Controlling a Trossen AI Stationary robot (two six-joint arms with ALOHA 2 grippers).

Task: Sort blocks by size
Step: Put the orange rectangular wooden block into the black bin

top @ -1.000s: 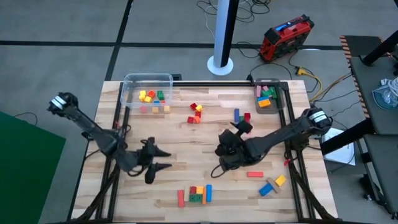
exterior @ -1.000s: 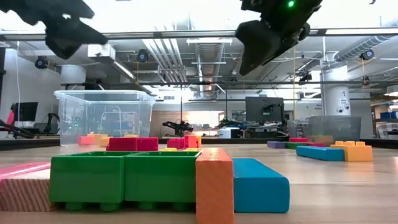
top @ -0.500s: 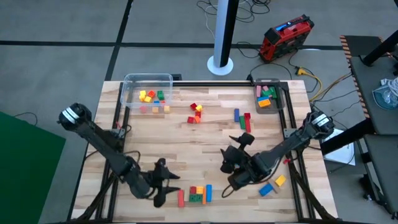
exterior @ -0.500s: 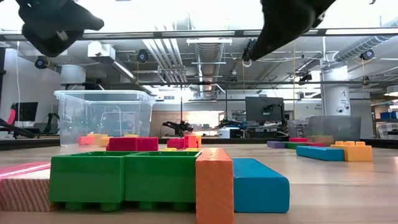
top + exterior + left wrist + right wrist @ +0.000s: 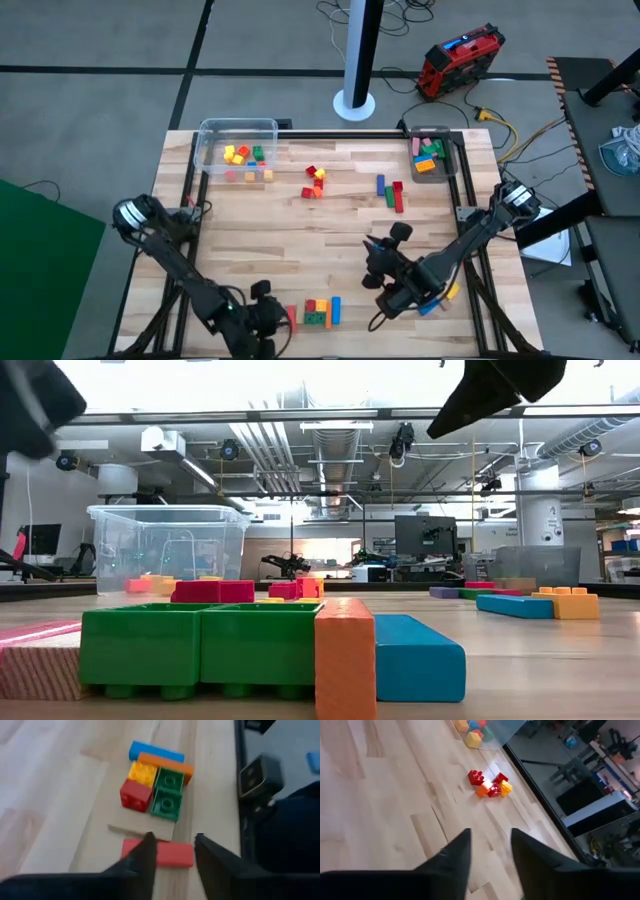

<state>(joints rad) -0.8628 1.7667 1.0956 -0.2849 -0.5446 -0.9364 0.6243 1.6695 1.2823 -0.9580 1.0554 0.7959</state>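
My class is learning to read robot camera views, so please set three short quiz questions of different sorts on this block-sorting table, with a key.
1. True or false: the left pincer is shut on the red bar.
2. Which block lies between the green blocks and the blue bar in the low view? A) orange bar B) pink cube C) yellow cube
3. Fill in: the clear tub stands at the table's far ____ corner in the high view.

Key: 1 false, it is open over the bar. 2 A, the orange bar. 3 left. The right pincer is open too.
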